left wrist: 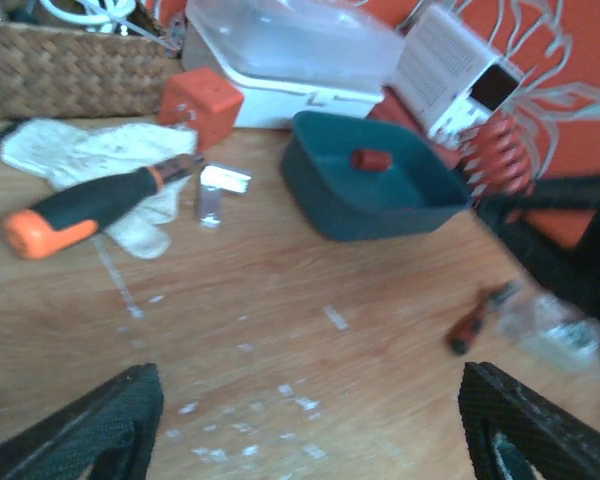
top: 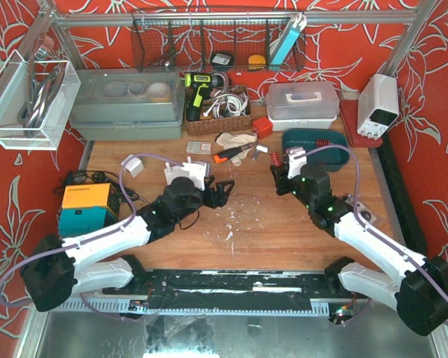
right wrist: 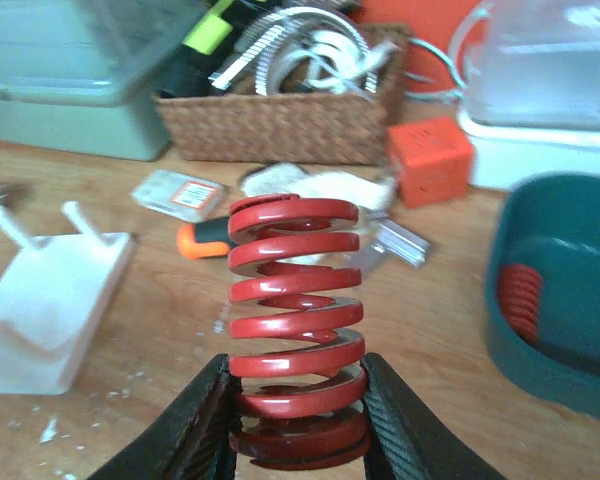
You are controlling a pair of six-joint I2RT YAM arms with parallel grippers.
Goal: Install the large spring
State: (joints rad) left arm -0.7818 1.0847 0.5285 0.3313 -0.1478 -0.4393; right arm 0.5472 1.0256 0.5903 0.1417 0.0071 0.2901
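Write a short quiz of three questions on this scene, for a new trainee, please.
1. True or false: the right gripper is shut on the spring.
2. What lies in the tray? A) a battery B) a second spring C) a tape roll
3. Fill in: the screwdriver lies partly on a white ___.
Key: 1 true; 2 B; 3 glove.

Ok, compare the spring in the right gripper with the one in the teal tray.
The gripped spring juts from the right gripper, clamped at one end; the tray spring lies in the teal tray. The gripped spring shows almost fully; the tray spring is partly hidden by the wall. Both are red coils.
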